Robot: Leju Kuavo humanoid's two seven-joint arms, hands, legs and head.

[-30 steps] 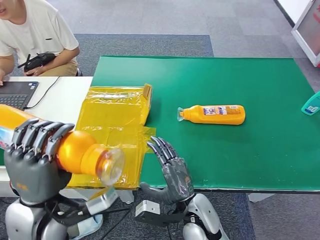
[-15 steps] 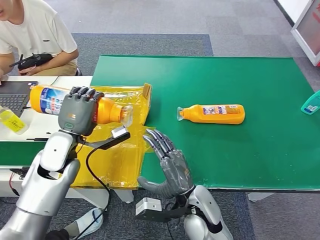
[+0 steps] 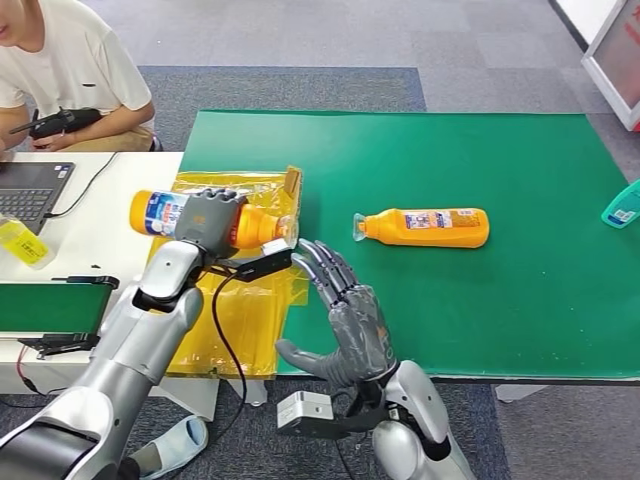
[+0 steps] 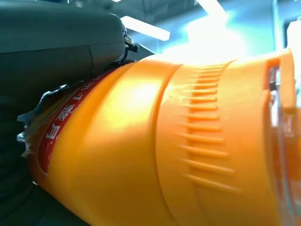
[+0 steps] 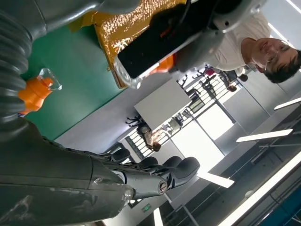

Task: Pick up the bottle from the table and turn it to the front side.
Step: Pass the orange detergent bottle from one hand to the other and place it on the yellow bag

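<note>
I see a green table mat in a room with grey carpet, and I use this mat as my landmark. At the mat's left end, the left hand grips the held bottle around its middle, fingers wrapped over the body. The bottle lies sideways in the air above a yellow plastic bag, its clear cap toward the mat's centre. It is orange, smooth plastic with a ribbed neck, and has a blue and white label near its base; I cannot read the writing there. In the left wrist view the same bottle shows a red label with white characters that I cannot make out.

A second orange bottle lies on its side near the mat's middle, clear cap pointing left, its label too small to read.

The right hand hovers at the mat's near edge, fingers spread apart and holding nothing.

Left of the mat stands a white desk with a laptop. A person sits behind it holding a black controller.
</note>
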